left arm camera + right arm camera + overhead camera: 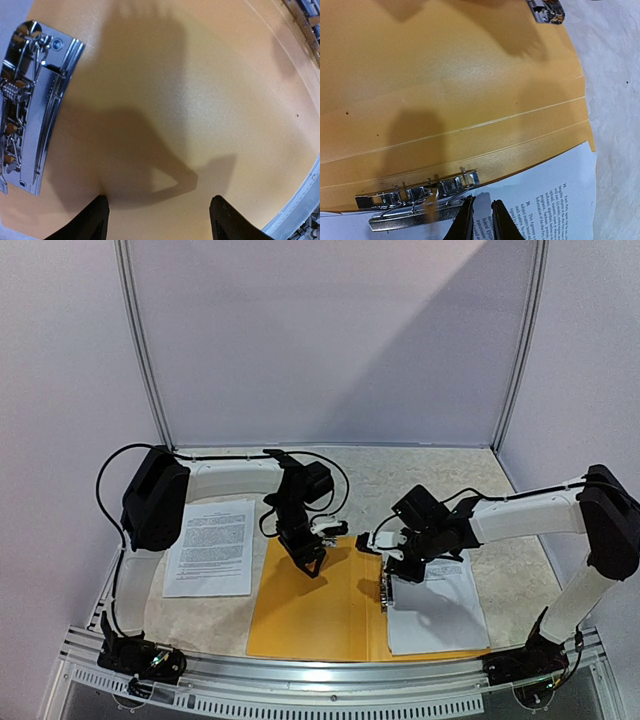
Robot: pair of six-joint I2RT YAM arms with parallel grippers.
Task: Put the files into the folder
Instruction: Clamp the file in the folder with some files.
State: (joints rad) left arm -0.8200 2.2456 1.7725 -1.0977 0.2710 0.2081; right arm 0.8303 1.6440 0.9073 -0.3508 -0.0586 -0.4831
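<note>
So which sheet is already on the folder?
The right sheet, lying on the folder's right half beside the clip; the left sheet lies on the table.

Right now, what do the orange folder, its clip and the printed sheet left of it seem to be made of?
The folder looks like stiff card: smooth orange surface, pressed fold lines. The clip looks like polished metal: mirror-bright, with a coil spring. The sheet looks like plain white paper: thin, flat, black print.
</note>
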